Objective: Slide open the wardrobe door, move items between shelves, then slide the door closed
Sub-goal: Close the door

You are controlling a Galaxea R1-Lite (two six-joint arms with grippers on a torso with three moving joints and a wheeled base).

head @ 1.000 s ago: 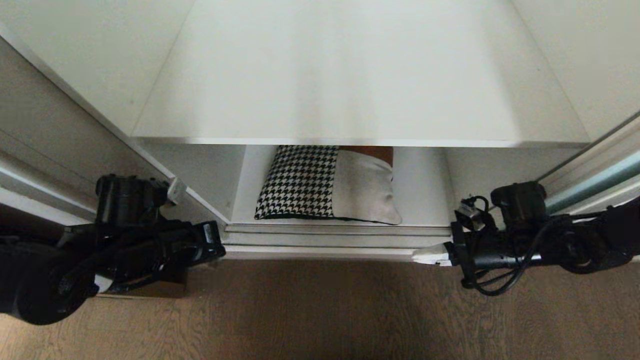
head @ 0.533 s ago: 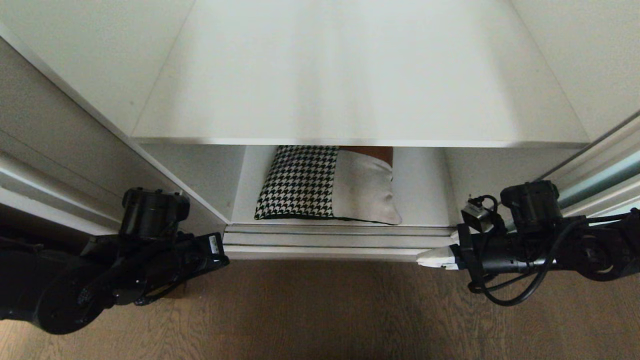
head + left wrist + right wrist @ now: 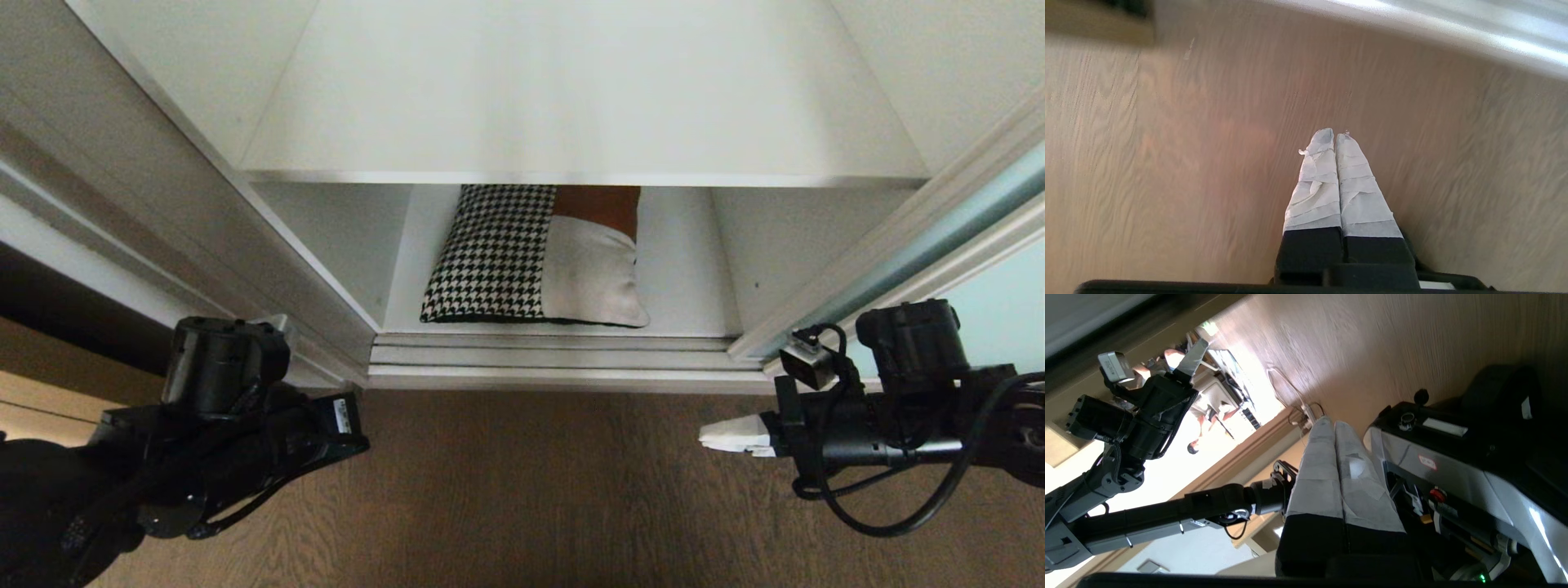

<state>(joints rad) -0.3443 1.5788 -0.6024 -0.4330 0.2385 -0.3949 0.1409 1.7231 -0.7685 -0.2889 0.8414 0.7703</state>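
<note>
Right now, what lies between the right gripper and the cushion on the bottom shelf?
In the head view, bare wood floor, then the wardrobe's sill tracks, separate the right gripper from the cushion. Nothing else lies there.

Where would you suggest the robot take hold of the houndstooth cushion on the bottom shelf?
Probably the cushion's front edge, reached straight in through the open front. It lies flat on the lower shelf, that edge nearest the opening, while the upper shelf overhangs and blocks any approach from above.
</note>
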